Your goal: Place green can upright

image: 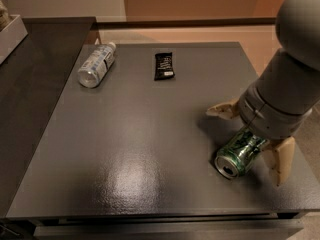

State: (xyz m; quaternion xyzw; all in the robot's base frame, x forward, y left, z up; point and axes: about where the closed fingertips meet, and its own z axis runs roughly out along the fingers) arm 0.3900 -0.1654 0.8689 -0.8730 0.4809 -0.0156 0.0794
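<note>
The green can (237, 155) lies on its side near the right front of the dark table (135, 134), its silver top pointing toward the front left. My gripper (251, 135) hangs right over the can's rear end. It is open: one pale finger (223, 109) is to the can's back left, the other finger (279, 160) to its front right. The fingers straddle the can without closing on it. The grey arm hides the can's far end.
A clear plastic bottle (96, 65) with a white label lies on its side at the table's back left. A flat black snack wrapper (164, 66) lies at the back middle. A darker counter (30, 64) adjoins on the left, with a white tray (9, 34) on it.
</note>
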